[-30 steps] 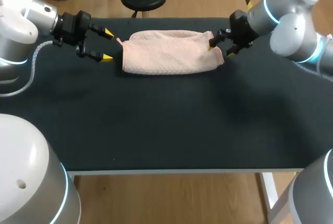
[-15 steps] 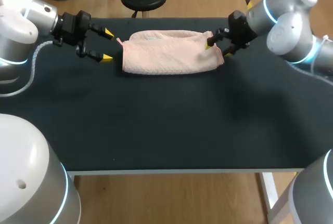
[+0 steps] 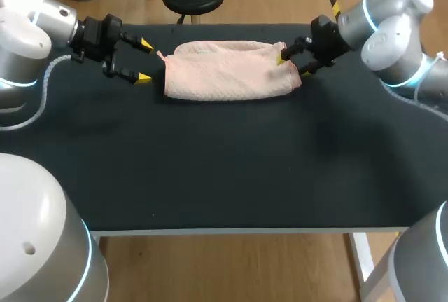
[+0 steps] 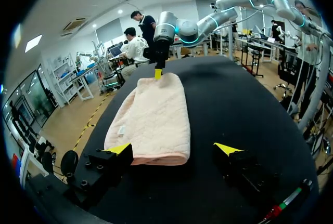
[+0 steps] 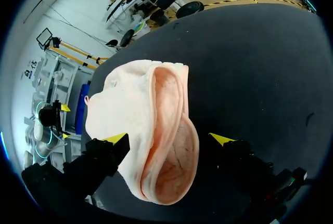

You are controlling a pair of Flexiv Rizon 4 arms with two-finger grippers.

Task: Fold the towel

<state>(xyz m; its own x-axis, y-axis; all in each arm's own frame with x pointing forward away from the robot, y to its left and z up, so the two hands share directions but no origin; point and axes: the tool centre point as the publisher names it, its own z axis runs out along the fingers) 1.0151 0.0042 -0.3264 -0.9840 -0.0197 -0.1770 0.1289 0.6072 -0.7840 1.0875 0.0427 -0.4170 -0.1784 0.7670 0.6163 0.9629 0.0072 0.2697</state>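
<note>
Flanking towel (image 3: 227,71): left hand (image 3: 144,60), right hand (image 3: 291,64).

One pink towel (image 3: 227,71), one dark table (image 3: 224,169), two grippers: left gripper (image 3: 144,61), right gripper (image 3: 292,64).

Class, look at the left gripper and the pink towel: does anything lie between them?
Nothing visible does. Only bare black table separates the open left gripper from the towel at its near end.

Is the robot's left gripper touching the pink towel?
Apart. In the head view, a strip of dark table shows between both yellow tips of the open left gripper and the nearest end of the towel.
</note>
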